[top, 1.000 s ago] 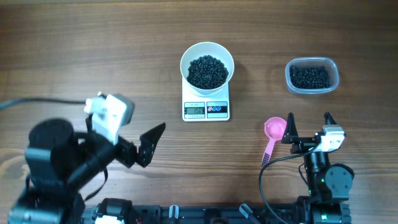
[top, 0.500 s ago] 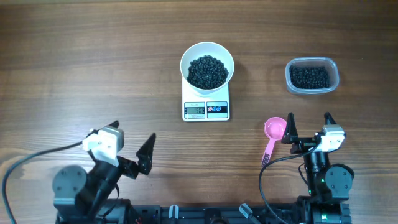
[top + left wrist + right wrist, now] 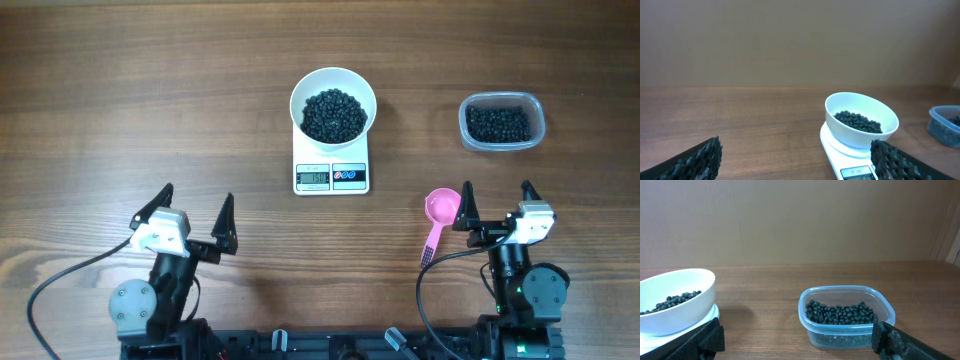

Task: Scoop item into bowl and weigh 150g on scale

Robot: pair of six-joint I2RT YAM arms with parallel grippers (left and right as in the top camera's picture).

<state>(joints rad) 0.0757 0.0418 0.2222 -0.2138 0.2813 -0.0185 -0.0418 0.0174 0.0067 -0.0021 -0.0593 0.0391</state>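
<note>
Overhead: left claw (image 3: 198, 192), right claw (image 3: 497, 186) both agape, empty (pink scoop (image 3: 441, 206) on the table, not touching right).

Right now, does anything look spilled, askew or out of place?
Nothing stands out. The bowl sits squarely on the scale with the beans inside, the plastic tub is upright, the pink scoop lies on the table, and no stray beans show.

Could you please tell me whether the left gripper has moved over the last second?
Yes. The left gripper has drawn back toward the near edge of the table, farther from the scale, which has stayed put.
</note>
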